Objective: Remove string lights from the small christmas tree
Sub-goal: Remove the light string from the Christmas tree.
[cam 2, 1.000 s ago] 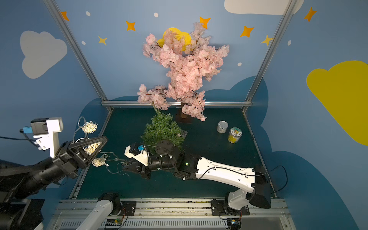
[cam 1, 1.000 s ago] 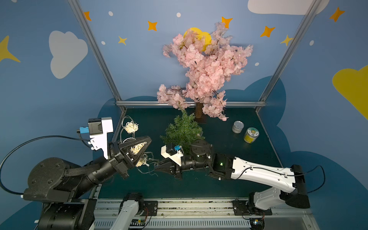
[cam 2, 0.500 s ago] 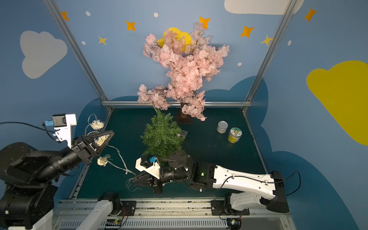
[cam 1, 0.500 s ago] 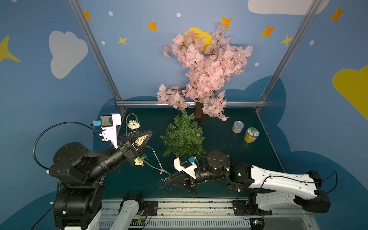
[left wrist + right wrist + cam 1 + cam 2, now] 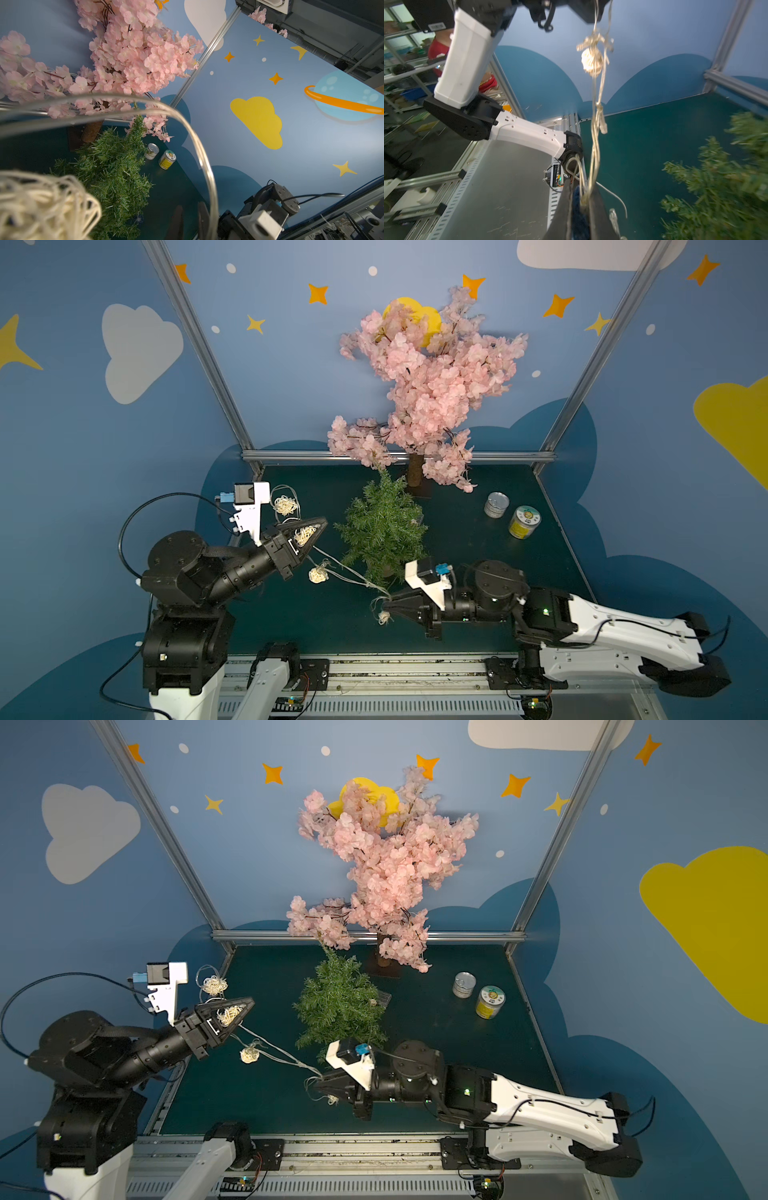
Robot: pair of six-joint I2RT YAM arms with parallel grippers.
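Cream woven balls on pale wire: where do the string lights (image 5: 318, 574) lie right now, Mo?

Strung in the air between the two arms, Lia, on the near-left side of the small christmas tree (image 5: 384, 531). Their long axis slants from the left jaws, high by the left edge of the worktop (image 5: 457, 522), down to the right jaws, low by the tree's base.

And the jaws?

Both closed. The left jaws pinch a cream ball (image 5: 305, 536) along with its wire. The right jaws clamp a bundle of strands (image 5: 594, 158), with something dark blue between them that I take for the gripper's padding.

Is the string clear of the branches?

Cannot tell. It passes just beside the lowest left branches. A pale speck (image 5: 414, 522) sits on the tree's right side, and a clear flat thing (image 5: 384, 996) lies just behind there. Either may belong to the string.

Which way to pull, then?

My judgement is away from the tree, toward the near-left. The right arm (image 5: 582, 618) is the nearer one to the tree.

Counts?

One string with four cream balls showing in a top view. One green tree, one pink blossom tree (image 5: 428, 377), one silver can (image 5: 496, 504), one yellow-labelled can (image 5: 524, 522), two arms.
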